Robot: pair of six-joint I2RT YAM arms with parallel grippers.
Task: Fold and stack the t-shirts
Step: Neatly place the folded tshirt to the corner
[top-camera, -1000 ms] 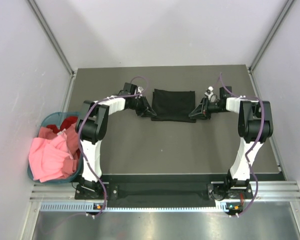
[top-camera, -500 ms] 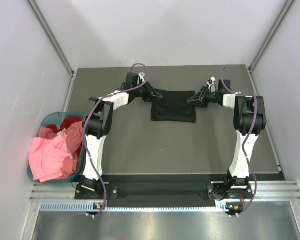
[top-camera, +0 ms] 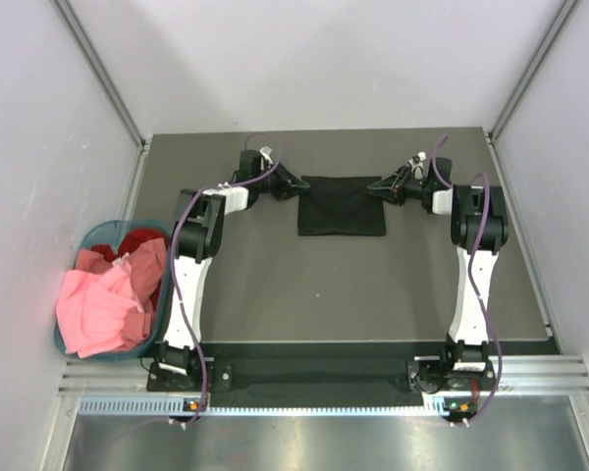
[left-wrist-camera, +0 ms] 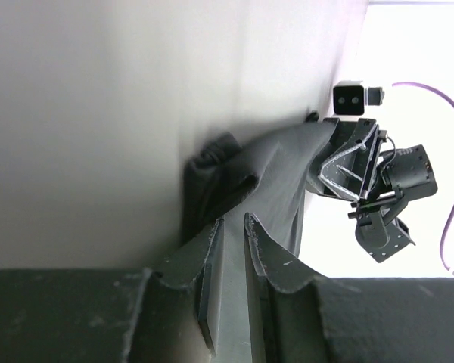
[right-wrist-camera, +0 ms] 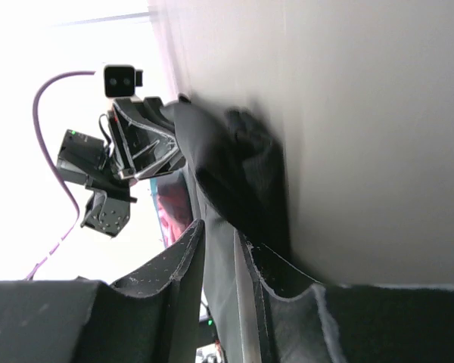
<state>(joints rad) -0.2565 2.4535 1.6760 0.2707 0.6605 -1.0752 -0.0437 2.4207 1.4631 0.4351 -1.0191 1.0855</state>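
Your left gripper (top-camera: 297, 186) clenched on the black t-shirt (top-camera: 342, 208) at its far left corner, your right gripper (top-camera: 374, 186) clamped on the far right corner, pink t-shirt (top-camera: 96, 312) and red t-shirt (top-camera: 133, 240) in the teal basket (top-camera: 100, 232), left

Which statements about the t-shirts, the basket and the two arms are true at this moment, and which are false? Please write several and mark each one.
1. The left jaws and the right jaws each grip the black t-shirt at its far side. True.
2. The pink t-shirt is spread flat on the table. False: it is crumpled in the teal basket and hangs over the rim.
3. The teal basket stands on the right arm's side. False: it stands on the left arm's side, beside the table.
4. A red t-shirt lies in the teal basket. True.
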